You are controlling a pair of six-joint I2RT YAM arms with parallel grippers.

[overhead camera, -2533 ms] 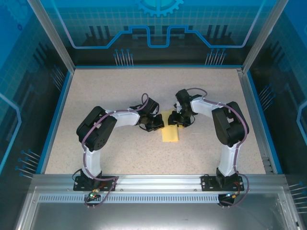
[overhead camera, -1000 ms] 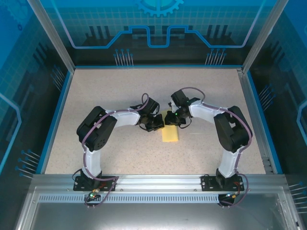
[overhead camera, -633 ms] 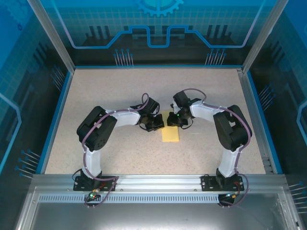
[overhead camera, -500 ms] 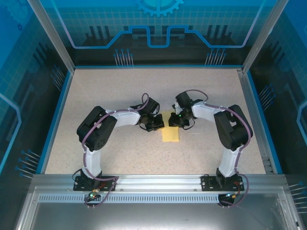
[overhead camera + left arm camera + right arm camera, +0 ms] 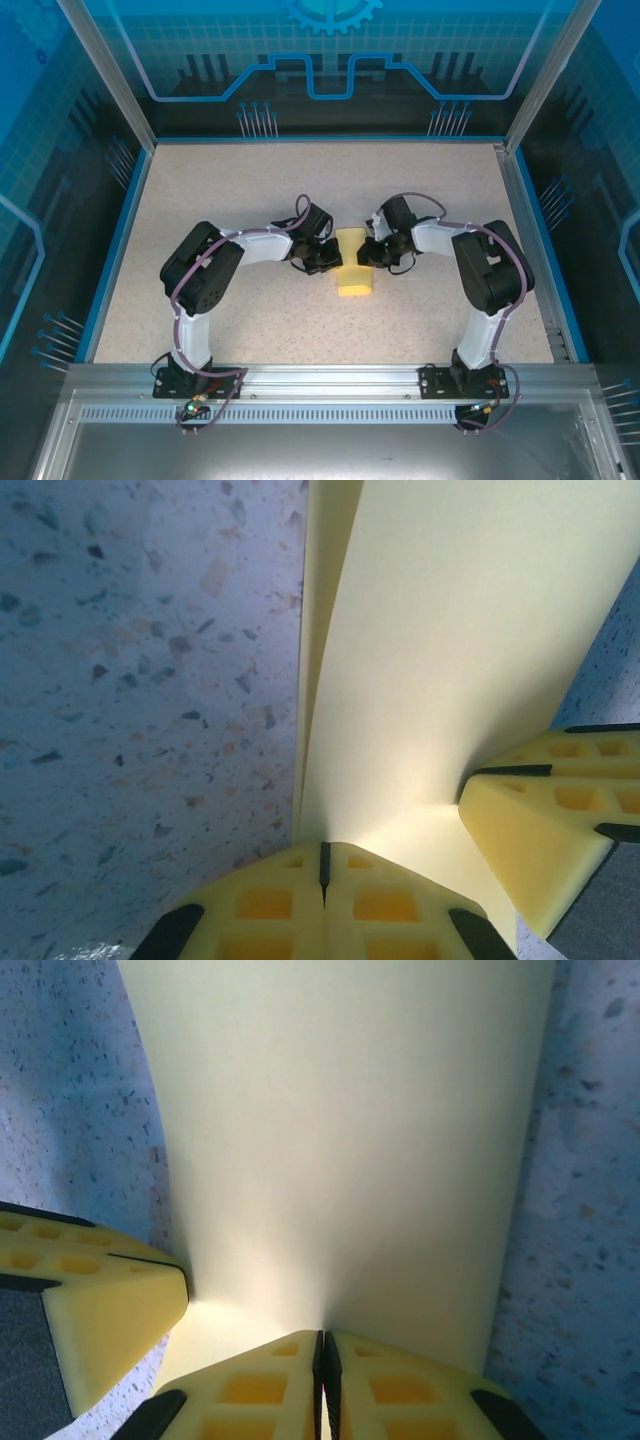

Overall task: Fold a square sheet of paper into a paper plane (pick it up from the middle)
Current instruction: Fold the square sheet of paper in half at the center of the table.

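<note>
Left wrist, L gripper point(image 5: 322, 865) nips paper point(image 5: 450, 660), R gripper point(image 5: 322, 1355) too

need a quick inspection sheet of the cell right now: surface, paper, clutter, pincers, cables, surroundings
surface: speckled beige table with a blue border, no marks seen
job's things: square sheet of paper, pale yellow, looks folded to a narrow rectangle, mid-table between the arms; not yet a plane
clutter: nothing seen
grippers: left pincer shut on the sheet's left edge; right pincer nearly shut at its middle; tips close together
cables: purple cables run along both arms, clear of the paper
surroundings: blue printed panels and an aluminium frame enclose the table
</note>
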